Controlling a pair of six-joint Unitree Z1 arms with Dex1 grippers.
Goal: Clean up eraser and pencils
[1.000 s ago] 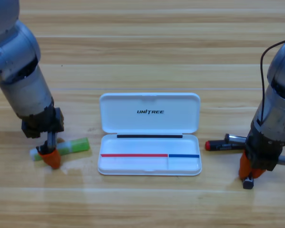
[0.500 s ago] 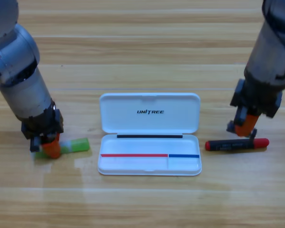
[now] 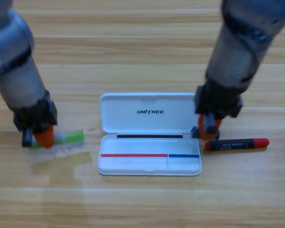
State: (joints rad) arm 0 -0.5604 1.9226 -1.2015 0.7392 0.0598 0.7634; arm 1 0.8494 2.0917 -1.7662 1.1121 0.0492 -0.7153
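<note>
One glossy black red-tipped pencil stick [image 3: 236, 144] beside smooth rounded white case [image 3: 149, 133].

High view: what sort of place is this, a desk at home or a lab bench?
Probably a robot test bench: a bare wooden table, two arms' grippers, left and right, and only a white case, a green eraser and a pencil.

You are looking at a robot lab bench. Two grey arms [image 3: 237, 52] reach over a bare wooden desk [image 3: 142, 199]. A Unitree-branded white case [image 3: 150, 134] lies open there.
</note>
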